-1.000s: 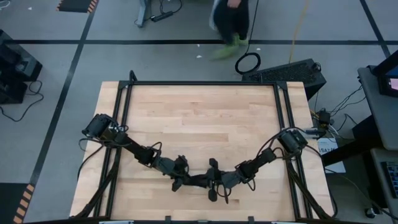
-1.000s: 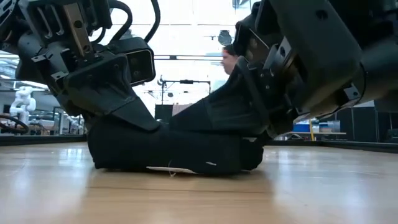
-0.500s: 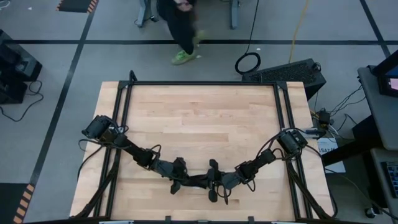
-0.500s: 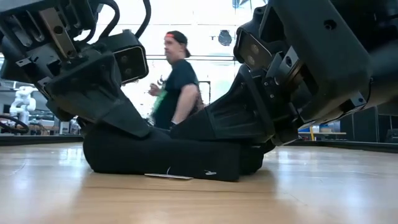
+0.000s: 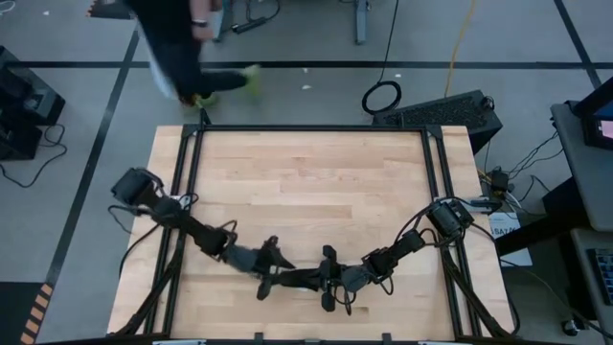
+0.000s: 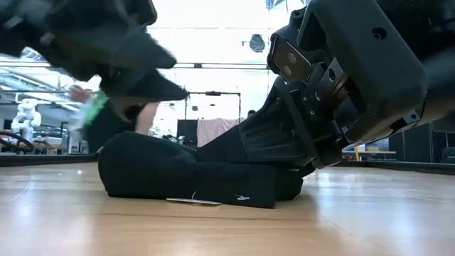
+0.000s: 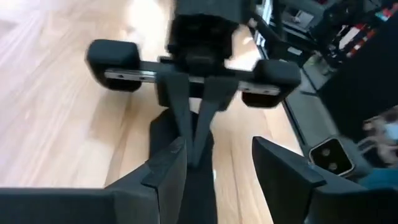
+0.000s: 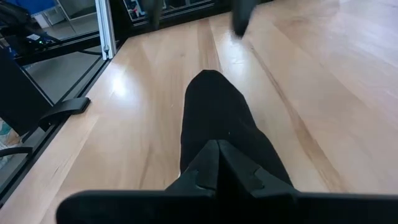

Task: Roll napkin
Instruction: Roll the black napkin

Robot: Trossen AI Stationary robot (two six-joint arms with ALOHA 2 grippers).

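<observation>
Your left gripper (image 5: 271,268) hangs just above the left end of the rolled black matte cloth napkin (image 6: 192,178), its dark fingers (image 7: 171,171) spread apart with nothing between them. The napkin lies as a low roll on the light wooden tabletop (image 5: 306,182) near its front edge, a small white tag (image 6: 188,201) showing under it. Near its middle your right gripper (image 5: 330,280) has its fingers pressed together, resting on the cloth.

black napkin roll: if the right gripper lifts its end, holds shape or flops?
Likely flops: the napkin is soft cloth, slumped flat on the table. It may unroll, since only the right gripper would pinch one end. Probably light; it shouldn't slide easily on the wood.
</observation>
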